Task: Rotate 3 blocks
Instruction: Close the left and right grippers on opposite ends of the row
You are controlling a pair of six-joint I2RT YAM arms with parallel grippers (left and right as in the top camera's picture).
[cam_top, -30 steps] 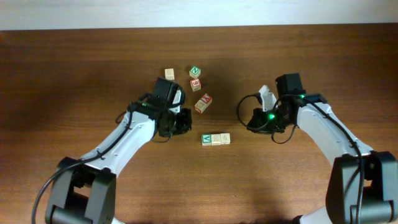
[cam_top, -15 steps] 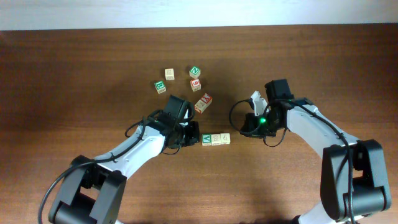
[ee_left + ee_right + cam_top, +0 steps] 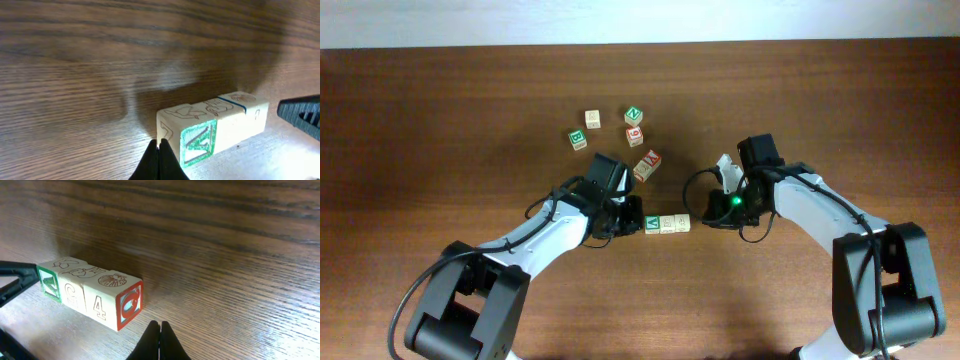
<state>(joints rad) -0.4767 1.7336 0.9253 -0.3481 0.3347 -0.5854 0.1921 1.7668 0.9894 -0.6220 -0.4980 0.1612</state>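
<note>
Overhead, blocks: V cube (image 3: 653, 225), middle cube (image 3: 668, 224) and Q cube (image 3: 682, 223) lie touching in one straight row on the table (image 3: 440, 90).
Overhead, my left gripper (image 3: 636, 222): fingers pinched together, holding nothing, tip at the V end of the row.
Overhead, my right gripper (image 3: 708, 214): closed tight and empty, near the Q end, a small gap between.
Overhead, other cubes: green B cube (image 3: 578, 139), pale cube (image 3: 592, 119), green N cube (image 3: 634, 115), red 9 cube (image 3: 635, 135) and a tilted pair of touching cubes with red print sit behind the row.
Left wrist, my left gripper (image 3: 159, 159): pressed closed, tip at the near corner of the V cube (image 3: 197, 145); I cannot tell whether it touches.
Left wrist, far end: my right gripper (image 3: 301, 113) shows past the Q cube (image 3: 252, 114).
Right wrist, my right gripper (image 3: 159, 341): closed, clear of the row.
Right wrist, blocks: the Q cube (image 3: 128, 304) turns its red face toward me; the V cube (image 3: 49, 283) is farthest, my left gripper (image 3: 20, 275) beside it.
</note>
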